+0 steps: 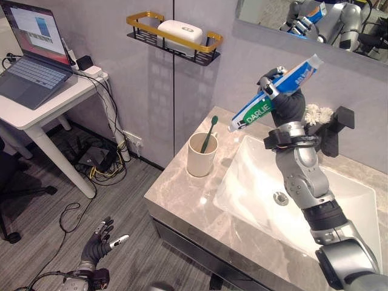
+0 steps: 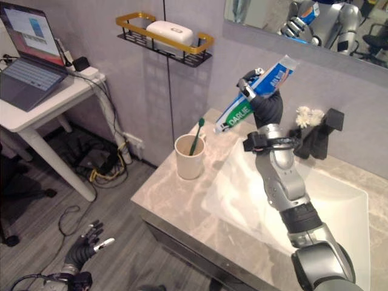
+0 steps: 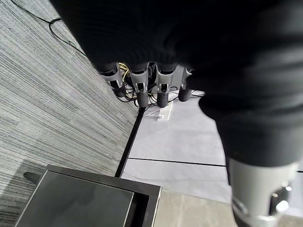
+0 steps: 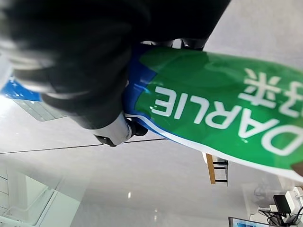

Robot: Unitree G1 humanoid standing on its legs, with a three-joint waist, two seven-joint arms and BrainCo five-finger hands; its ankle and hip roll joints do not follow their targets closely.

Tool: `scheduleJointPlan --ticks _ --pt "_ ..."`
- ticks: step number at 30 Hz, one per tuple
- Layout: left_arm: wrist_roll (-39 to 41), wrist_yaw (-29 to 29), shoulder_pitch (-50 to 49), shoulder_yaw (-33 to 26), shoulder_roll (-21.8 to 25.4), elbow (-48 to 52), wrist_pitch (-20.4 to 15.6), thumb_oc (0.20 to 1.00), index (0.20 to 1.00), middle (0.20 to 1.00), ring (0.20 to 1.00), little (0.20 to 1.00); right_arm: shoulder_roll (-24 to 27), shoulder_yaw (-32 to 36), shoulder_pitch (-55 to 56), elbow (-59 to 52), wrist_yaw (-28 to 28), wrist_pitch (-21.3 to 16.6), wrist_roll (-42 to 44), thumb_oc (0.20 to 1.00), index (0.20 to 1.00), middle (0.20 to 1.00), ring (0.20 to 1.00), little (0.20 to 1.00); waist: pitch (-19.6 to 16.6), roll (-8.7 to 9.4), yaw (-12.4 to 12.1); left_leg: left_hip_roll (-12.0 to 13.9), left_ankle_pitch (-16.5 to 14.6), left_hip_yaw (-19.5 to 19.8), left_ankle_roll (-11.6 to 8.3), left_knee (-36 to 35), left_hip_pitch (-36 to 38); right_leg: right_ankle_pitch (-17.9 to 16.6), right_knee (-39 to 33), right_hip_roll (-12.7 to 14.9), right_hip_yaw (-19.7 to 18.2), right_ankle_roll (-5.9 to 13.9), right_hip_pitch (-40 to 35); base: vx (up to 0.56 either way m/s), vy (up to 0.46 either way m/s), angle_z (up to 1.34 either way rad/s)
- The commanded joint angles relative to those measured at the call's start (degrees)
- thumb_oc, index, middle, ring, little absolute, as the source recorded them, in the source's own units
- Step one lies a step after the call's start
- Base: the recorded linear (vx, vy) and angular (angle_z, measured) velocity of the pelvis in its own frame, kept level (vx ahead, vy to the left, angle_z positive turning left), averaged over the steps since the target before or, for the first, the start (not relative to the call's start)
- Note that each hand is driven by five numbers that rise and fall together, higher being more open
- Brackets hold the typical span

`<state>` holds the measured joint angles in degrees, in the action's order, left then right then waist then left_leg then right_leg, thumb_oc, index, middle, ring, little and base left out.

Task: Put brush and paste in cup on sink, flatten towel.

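The right hand point(image 1: 280, 86) was raised above the sink point(image 1: 339, 182), fingers curled round the paste point(image 1: 274, 94), which sat tilted with its cap end pointing down toward the cup point(image 1: 201, 159). The cup stood on the counter point(image 1: 176, 188) just beside the basin, and the brush point(image 1: 209, 134) was already upright inside it. The left hand point(image 1: 100, 241) hung low by the floor, fingers relaxed and apart, holding nothing. No towel could be made out.

Judgement: the paste step was in hand. The next move calls for carrying the tube across over the cup's mouth, lowering it cap first beside the brush, then releasing without tipping the cup.
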<state>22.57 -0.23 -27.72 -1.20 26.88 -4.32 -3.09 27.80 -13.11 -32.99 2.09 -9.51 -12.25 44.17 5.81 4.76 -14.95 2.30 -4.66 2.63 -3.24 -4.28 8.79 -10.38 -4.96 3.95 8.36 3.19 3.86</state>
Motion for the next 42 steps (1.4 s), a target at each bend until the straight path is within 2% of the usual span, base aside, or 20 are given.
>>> scheduleJointPlan --ticks 1,18,27,42 --pt "0.73 0.88 -1.61 0.14 4.24 4.51 -2.15 1.000 1.000 1.000 1.000 1.000 1.71 0.07 -6.90 -1.52 1.30 -1.85 -0.34 0.200 0.200 0.200 0.200 0.200 -1.36 -0.55 -1.69 -2.99 -0.58 -3.46 3.18 -0.72 1.32 4.03 2.72 1.64 2.49 4.22 -3.99 0.00 0.000 0.00" --pt "0.42 2.36 -0.92 0.54 4.37 3.98 -2.33 1.000 1.000 1.000 1.000 1.000 -1.77 -1.60 -9.36 1.28 -0.22 -1.09 -0.72 0.200 0.200 0.200 0.200 0.200 -0.51 -0.48 -2.58 -3.35 -0.57 -3.40 3.33 -0.72 0.87 3.01 1.89 2.04 2.14 4.49 -3.74 0.00 0.000 0.00" --pt "0.68 2.66 -0.16 0.46 4.12 2.99 -2.53 1.000 1.000 1.000 1.000 1.000 -2.01 -2.05 -10.87 1.76 -0.47 -0.86 -1.64 0.200 0.200 0.200 0.200 0.200 -0.08 -0.89 -2.64 -3.69 -0.43 -2.96 3.61 -0.72 0.48 2.95 2.47 2.52 2.25 4.61 -3.25 0.00 0.000 0.00" --pt "1.18 3.07 0.52 -0.12 3.82 1.71 -2.65 1.000 1.000 1.000 1.000 1.000 -1.08 -3.28 -11.95 0.80 -0.25 -0.11 -5.20 0.200 0.200 0.200 0.200 0.200 0.32 -0.19 -2.57 -3.93 -0.20 -2.16 3.92 -0.72 -0.09 3.11 3.45 2.96 2.75 4.67 -2.46 0.00 0.000 0.00"
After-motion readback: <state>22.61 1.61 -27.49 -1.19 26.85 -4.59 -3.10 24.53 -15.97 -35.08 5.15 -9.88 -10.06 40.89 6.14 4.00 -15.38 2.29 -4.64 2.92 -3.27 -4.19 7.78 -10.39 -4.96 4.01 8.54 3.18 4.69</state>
